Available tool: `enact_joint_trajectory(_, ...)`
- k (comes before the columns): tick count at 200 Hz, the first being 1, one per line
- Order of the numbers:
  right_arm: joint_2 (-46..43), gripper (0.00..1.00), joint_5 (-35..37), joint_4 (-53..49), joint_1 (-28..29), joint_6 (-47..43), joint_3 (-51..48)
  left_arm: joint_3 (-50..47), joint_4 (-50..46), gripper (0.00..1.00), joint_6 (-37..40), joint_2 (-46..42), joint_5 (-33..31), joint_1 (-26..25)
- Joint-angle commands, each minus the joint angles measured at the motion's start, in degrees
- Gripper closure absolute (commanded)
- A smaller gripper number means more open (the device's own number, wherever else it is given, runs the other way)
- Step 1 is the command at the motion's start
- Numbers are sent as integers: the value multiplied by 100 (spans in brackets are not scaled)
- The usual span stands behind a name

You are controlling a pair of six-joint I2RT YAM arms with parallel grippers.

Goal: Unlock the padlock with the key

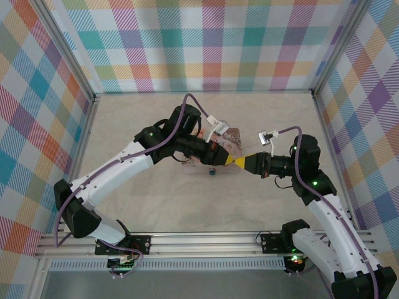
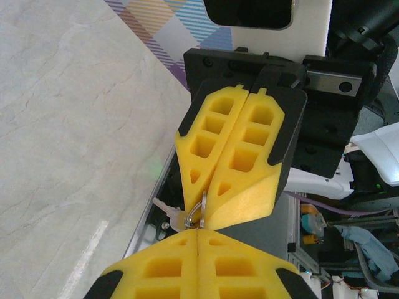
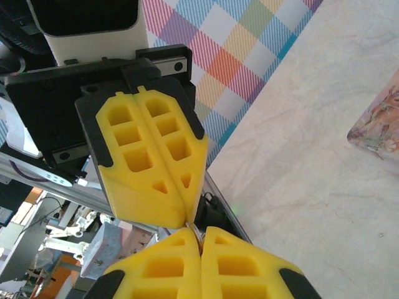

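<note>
Above the bench (image 1: 156,199), tip to tip: the left pincer (image 2: 198,244) and right pincer (image 2: 211,198) both pinch the key ring (image 2: 192,212) tight, key (image 2: 166,207) dangling. I'd call it a regrip to aim. The padlock (image 1: 212,170) waits nearby, on the front of the pink tin (image 1: 229,140).

The left gripper (image 1: 229,159) and right gripper (image 1: 244,162) meet tip to tip over the pale table (image 1: 156,205); a pink tin (image 1: 229,139) lies just behind them. The tiny dark padlock (image 1: 212,170) hangs on the tin's front; plaid walls (image 1: 206,43) stand around.
</note>
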Motion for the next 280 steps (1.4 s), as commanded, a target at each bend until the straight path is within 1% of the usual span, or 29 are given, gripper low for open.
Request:
enact_joint_trajectory(1,-8,100,-77,-32,35,-204,160,102,-40,100,130,-49,19,46)
enact_joint_trajectory(39,-68,100,-202,-42,32,-261,125,154,23,100,83,28,-20,51)
enact_joint_trajectory(84,-151,100,-75,-210,34,-327,133,190,140,100,33,64,26,53)
enact_joint_trajectory(87,-161,97,-59,-224,32,-321,141,190,139,100,25,64,35,48)
enact_joint_trajectory(94,-164,78,40,-287,30,-328,171,190,132,100,23,77,56,47)
enact_joint_trajectory(98,-172,69,91,-321,28,-331,189,190,119,100,25,81,67,54)
enact_joint_trajectory(104,-182,62,133,-325,31,-317,204,199,90,100,22,90,76,52)
enact_joint_trajectory(123,-183,55,188,-230,26,-237,263,184,37,100,36,117,169,49)
enact_joint_trajectory(134,-175,54,250,-202,22,-196,298,183,9,100,38,125,203,43)
enact_joint_trajectory(149,-178,46,355,-189,19,-158,342,192,-44,100,66,143,233,32)
enact_joint_trajectory(155,-179,45,377,-141,26,-132,345,202,-58,100,70,143,235,37)
enact_joint_trajectory(162,-173,45,363,-96,25,-104,343,200,-63,100,79,143,226,36)
enact_joint_trajectory(173,-129,47,317,-69,26,-100,362,207,-88,100,87,150,218,37)
enact_joint_trajectory(198,-33,60,195,-65,27,-122,341,243,-114,100,125,152,200,32)
enact_joint_trajectory(220,-9,62,133,-156,24,-209,316,251,-124,100,160,125,134,35)
enact_joint_trajectory(230,0,65,112,-235,27,-271,321,251,-124,100,177,117,121,45)
enact_joint_trajectory(260,10,68,56,-447,21,-447,317,269,-143,100,178,125,69,57)
enact_joint_trajectory(273,-10,76,68,-492,20,-482,314,278,-154,100,184,134,68,72)
enact_joint_trajectory(280,-21,77,71,-506,27,-492,305,281,-150,100,179,128,66,69)
